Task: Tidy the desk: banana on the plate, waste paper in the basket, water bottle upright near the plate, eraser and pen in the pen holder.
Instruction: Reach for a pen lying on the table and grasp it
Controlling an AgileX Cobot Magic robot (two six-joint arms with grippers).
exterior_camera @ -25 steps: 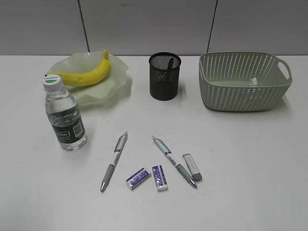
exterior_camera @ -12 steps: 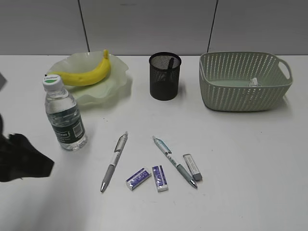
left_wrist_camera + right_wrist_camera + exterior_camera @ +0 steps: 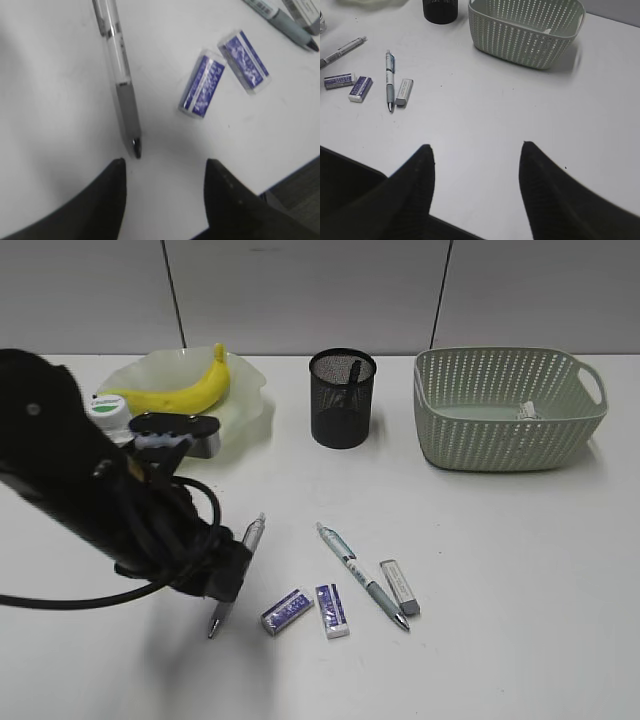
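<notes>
left arm low over the pens, both grippers empty

left gripper [image 3: 162, 167] jaws apart, just short of the left pen [image 3: 120, 85] tip; right gripper [image 3: 475, 155] jaws apart over bare desk [image 3: 500, 570]. two purple erasers [image 3: 287, 609], a second pen [image 3: 362, 576] and a grey eraser [image 3: 399, 587] lie beyond. bottle [image 3: 106, 412] upright by the plate [image 3: 245, 415] with the banana [image 3: 170, 397]; pen holder [image 3: 342, 398] mid-back; paper [image 3: 527, 411] in the basket [image 3: 505, 440].

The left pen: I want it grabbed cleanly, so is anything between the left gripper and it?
Nothing visible. In the left wrist view the left gripper stands open just past the tip of the pen, bare desk between them. The nearest eraser lies off to the side.
</notes>
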